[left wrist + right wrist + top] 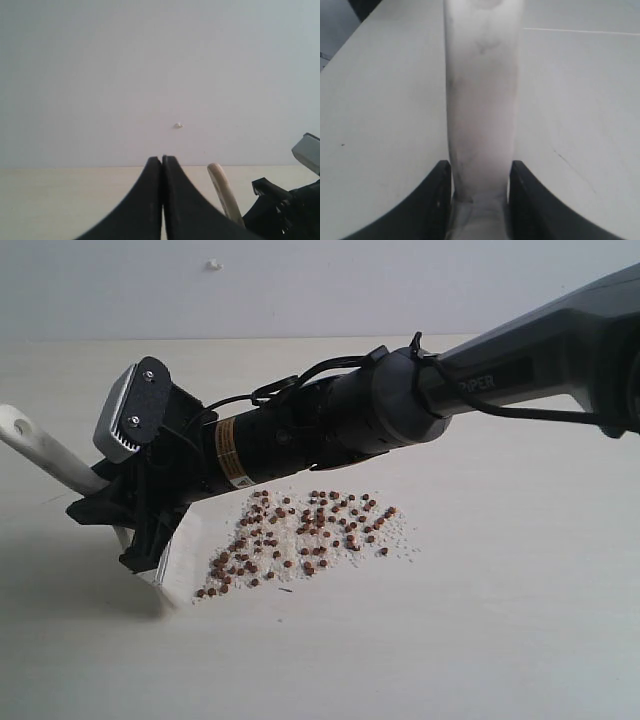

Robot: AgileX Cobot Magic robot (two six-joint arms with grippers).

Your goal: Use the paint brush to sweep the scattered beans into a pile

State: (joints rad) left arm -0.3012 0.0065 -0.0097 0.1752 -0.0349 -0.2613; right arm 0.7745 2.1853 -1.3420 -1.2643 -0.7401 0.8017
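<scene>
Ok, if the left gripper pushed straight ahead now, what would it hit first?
Likely nothing near: the shut left gripper points across the table toward the wall. The paint brush stands off to the side; depth is unclear.

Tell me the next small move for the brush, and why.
Probably a short stroke rightward in the exterior view, toward the middle of the beans. The right end effector grips the paint brush handle, its head low at the spread's left end, and the beans lie in a loose band.

Table (480, 640) matt, pale wood-look; paint brush (482, 100) handle smooth, scuffed.
</scene>
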